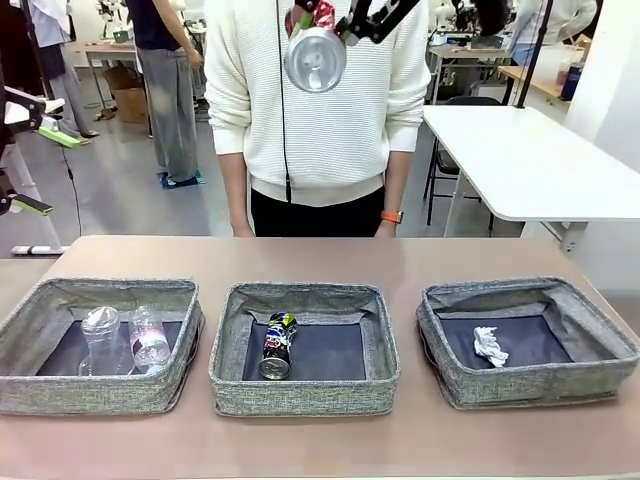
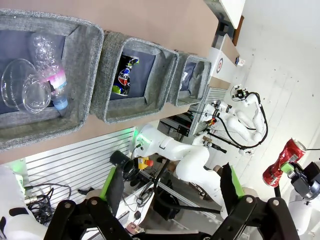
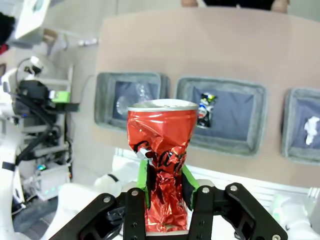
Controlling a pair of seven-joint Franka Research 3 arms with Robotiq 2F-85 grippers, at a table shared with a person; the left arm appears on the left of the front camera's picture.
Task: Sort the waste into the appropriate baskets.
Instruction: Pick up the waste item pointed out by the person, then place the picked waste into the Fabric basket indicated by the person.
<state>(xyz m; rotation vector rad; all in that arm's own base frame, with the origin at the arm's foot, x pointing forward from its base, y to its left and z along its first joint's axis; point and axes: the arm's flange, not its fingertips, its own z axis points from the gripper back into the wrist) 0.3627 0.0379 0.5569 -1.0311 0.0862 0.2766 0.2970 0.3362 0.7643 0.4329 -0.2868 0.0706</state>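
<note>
Item: my right gripper (image 3: 165, 187) pinches the crushed red can (image 3: 161, 165) high above the brown counter (image 1: 320, 255); my left gripper (image 2: 172, 187) stands spread. Three grey baskets (image 1: 305, 400) sit in a row, white table (image 1: 530, 160) beyond.

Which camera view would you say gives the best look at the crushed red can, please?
The right wrist view: the crushed red can stands close and centred, pinched between the right gripper's green pads. The front view shows mainly its silver end, high up; the left wrist view shows it small and far off.

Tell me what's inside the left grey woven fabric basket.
Inside the left grey woven fabric basket lie a clear plastic cup and a clear plastic bottle, side by side; the near wall hides the floor's front edge.
</note>
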